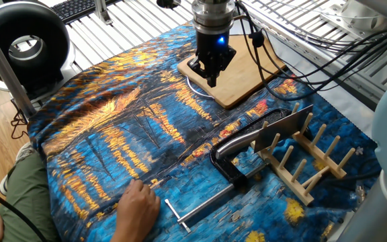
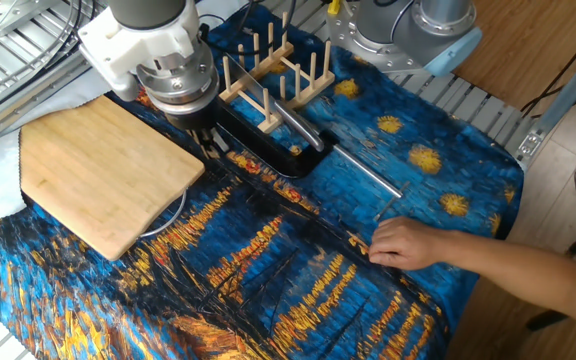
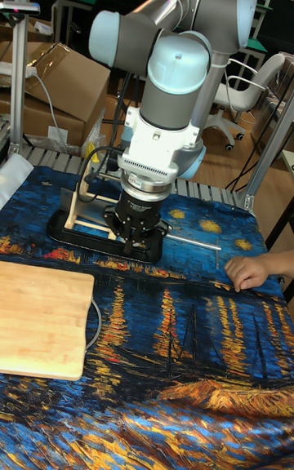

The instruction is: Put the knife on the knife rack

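Knife [image 1: 264,136] stands among rack [image 1: 308,161] pegs, arm well apart.

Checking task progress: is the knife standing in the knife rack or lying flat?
In it: the knife stands on edge between the knife rack pegs, handle sticking out.

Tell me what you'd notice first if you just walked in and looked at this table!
First, the swirly blue and gold painted cloth covering the whole table. Next, the big grey robot arm, its end effector hanging empty above the edge of the wooden cutting board. Then the shiny knife already standing between the pegs of the knife rack at one end, while a person's hand rests on the cloth near a black clamp.
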Robot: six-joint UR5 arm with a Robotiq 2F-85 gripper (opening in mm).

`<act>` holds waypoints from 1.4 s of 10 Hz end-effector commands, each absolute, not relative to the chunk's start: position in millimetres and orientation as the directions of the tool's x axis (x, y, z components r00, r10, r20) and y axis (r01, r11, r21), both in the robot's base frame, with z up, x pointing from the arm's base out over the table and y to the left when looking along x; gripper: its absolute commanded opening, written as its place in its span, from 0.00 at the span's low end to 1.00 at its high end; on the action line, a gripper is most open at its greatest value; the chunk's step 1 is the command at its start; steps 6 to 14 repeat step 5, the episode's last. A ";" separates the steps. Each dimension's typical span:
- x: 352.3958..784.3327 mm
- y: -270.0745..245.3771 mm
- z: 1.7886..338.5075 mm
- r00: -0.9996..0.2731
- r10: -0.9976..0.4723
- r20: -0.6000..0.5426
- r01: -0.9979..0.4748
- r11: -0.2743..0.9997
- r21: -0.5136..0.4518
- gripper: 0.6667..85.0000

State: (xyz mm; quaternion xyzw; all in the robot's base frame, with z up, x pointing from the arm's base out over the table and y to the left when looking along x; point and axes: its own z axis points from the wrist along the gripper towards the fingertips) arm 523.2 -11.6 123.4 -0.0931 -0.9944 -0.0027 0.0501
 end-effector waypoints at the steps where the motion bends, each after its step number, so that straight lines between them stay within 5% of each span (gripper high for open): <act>1: 525.4 -13.4 124.2 -0.981 0.174 0.090 0.175 0.985 -0.003 0.00; 14: 526.9 -17.9 122.3 -0.984 0.159 0.083 0.158 0.987 -0.019 0.00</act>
